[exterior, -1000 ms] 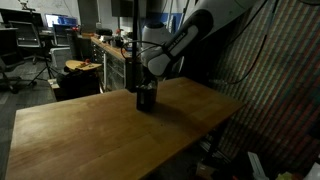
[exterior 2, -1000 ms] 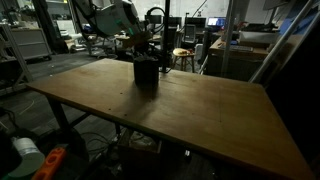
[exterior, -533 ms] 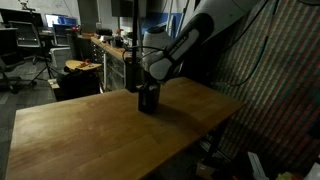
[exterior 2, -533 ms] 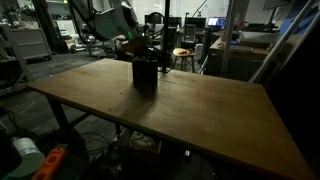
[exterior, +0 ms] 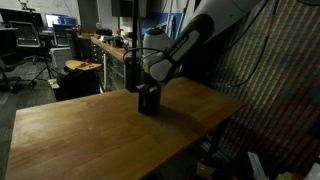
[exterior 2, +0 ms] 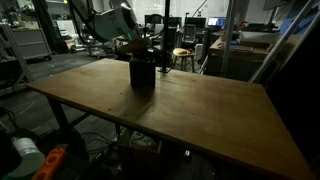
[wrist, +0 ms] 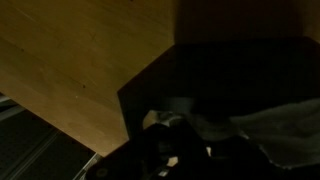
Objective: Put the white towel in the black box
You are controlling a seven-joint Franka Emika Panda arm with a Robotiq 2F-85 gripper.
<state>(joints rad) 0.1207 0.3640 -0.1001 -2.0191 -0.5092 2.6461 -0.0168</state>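
The black box [exterior: 148,101] stands upright on the wooden table [exterior: 90,130], near its far edge; it also shows in an exterior view [exterior 2: 142,76]. My gripper [exterior: 150,88] is directly over the box's top, its fingers at or inside the opening [exterior 2: 140,59]. The wrist view is very dark. It shows the box's dark inside [wrist: 230,70] and a pale fold of cloth, which looks like the white towel [wrist: 285,125], at the lower right. My fingers [wrist: 172,148] are dark shapes and I cannot tell whether they are open or shut.
The table's edge [wrist: 70,130] runs close beside the box. Workbenches, chairs and monitors [exterior 2: 185,30] stand behind the table. A mesh curtain [exterior: 270,50] hangs at one side. Broad bare tabletop [exterior 2: 200,115] lies in front of the box.
My arm and the box top have shifted very slightly sideways; the gripper stays at the box's opening.
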